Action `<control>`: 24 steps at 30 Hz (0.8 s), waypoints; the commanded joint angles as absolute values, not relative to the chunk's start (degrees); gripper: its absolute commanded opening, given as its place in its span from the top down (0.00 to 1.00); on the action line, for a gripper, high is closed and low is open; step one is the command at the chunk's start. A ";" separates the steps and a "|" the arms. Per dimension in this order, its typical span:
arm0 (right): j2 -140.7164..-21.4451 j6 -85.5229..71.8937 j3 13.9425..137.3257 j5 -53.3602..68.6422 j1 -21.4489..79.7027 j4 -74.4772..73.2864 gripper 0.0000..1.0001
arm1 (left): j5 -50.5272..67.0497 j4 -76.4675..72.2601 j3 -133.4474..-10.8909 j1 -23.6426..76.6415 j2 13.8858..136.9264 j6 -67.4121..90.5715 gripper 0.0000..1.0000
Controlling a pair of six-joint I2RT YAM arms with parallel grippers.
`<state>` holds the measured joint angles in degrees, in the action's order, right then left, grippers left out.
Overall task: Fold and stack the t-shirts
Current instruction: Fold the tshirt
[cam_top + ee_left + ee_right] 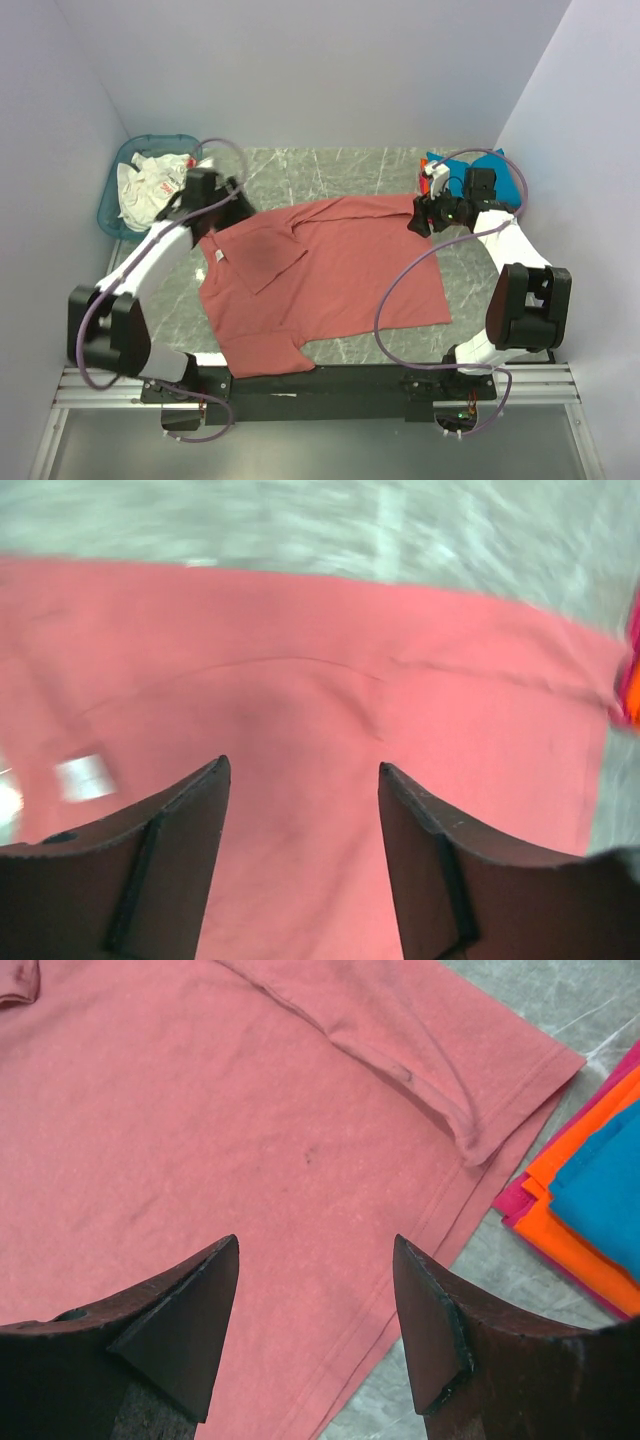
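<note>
A large dusty-red t-shirt [330, 275] lies spread across the table, with one sleeve folded in over its chest and a small white label [219, 257] near the neck. My left gripper [232, 205] hovers over its far left corner. In the left wrist view that gripper [302, 765] is open, with only red cloth [330, 690] below the gap and the label [85, 777] off to the left. My right gripper [418, 215] is at the shirt's far right corner. It [316, 1240] is open above the hem [420, 1250]. Folded teal-blue [605, 1185] and orange [580, 1220] t-shirts are stacked beside it.
A translucent teal basket [112, 195] holding white cloth [150, 185] stands at the back left. The folded stack [500, 175] sits at the back right by the wall. Grey marbled tabletop [340, 165] shows behind the shirt. White walls close in three sides.
</note>
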<state>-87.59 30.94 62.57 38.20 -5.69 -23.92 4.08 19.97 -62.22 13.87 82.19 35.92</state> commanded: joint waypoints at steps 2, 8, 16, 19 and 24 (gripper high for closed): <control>-87.98 29.98 64.86 37.19 -6.06 -24.08 0.30 | 4.83 12.22 -51.43 7.74 78.75 43.68 0.35; -90.70 29.09 65.57 34.63 -6.06 -26.01 0.31 | 2.64 12.84 -50.71 5.54 81.64 46.58 0.36; -94.83 30.67 66.97 28.22 -6.15 -28.91 0.32 | 0.88 12.57 -51.68 3.35 83.67 46.67 0.35; -95.36 30.67 66.36 27.77 -6.33 -28.83 0.32 | 0.53 11.96 -51.77 2.11 84.20 47.11 0.36; -95.19 30.24 65.22 29.00 -6.42 -28.74 0.32 | 0.18 12.48 -56.49 1.58 89.02 47.20 0.41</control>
<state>-95.70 29.93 64.38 28.95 -5.93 -28.67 1.19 14.09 -51.79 1.72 86.78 46.57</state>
